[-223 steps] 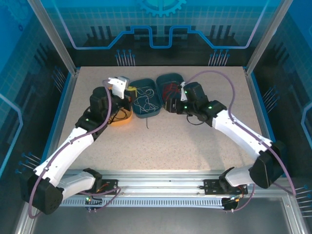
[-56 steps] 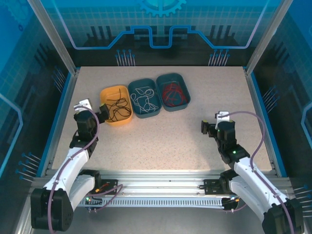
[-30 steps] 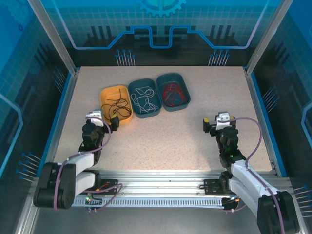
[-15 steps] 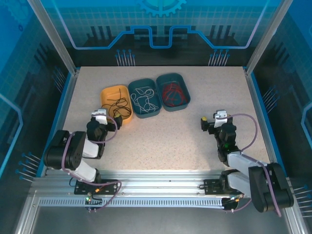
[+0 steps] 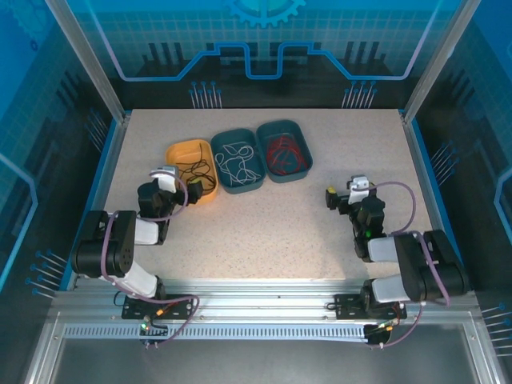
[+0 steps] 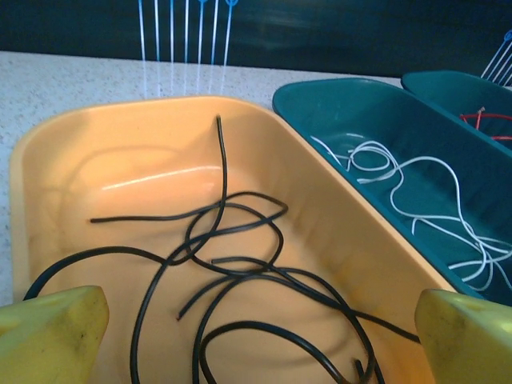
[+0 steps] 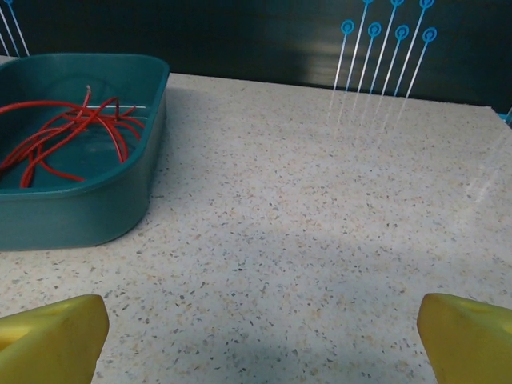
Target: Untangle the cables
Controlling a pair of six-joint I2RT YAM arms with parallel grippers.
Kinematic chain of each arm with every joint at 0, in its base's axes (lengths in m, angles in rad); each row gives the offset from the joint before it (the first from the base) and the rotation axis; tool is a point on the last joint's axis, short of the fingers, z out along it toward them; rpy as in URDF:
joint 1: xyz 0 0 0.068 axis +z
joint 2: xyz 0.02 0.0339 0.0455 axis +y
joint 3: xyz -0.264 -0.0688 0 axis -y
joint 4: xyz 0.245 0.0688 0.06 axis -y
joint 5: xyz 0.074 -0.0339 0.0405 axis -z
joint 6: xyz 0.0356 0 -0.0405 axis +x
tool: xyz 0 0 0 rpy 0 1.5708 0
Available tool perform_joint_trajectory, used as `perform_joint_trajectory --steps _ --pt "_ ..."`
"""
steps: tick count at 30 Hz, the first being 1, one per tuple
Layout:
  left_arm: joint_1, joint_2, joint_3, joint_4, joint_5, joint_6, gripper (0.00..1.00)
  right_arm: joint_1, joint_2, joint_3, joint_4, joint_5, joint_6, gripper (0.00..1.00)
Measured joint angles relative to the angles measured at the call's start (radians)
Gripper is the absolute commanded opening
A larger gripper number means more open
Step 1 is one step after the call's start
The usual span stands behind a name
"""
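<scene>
The black cable (image 5: 194, 170) lies in the orange tray (image 6: 120, 160), the white cable (image 5: 234, 158) and red cable (image 5: 284, 152) in separate teal trays. Sorting looks finished. Left tool (image 6: 256, 336) and right tool (image 7: 256, 336) gape wide, empty.

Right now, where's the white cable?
From above, the white cable lies in the middle teal tray, between the orange tray on its left and the right teal tray.
</scene>
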Motion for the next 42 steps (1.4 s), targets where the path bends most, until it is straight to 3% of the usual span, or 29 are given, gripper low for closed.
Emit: perform_joint_trajectory --steps 4,11,15,26,42 --pt "0.000 0.000 0.000 -0.010 0.008 0.003 0.99 -0.016 0.135 0.002 0.087 -0.027 0.001 1.00" --pt "0.000 0.000 0.000 -0.010 0.008 0.003 0.99 -0.080 0.127 0.096 0.001 -0.067 0.032 1.00" --pt "0.001 0.000 0.000 -0.010 0.008 0.003 0.99 -0.066 0.124 0.182 -0.078 -0.058 0.031 1.00" --pt "0.001 0.000 0.000 -0.010 0.008 0.003 0.99 -0.061 0.122 0.189 -0.177 -0.131 0.008 1.00" --pt "0.001 0.000 0.000 -0.010 0.008 0.003 0.99 -0.061 0.122 0.189 -0.187 -0.138 0.001 1.00"
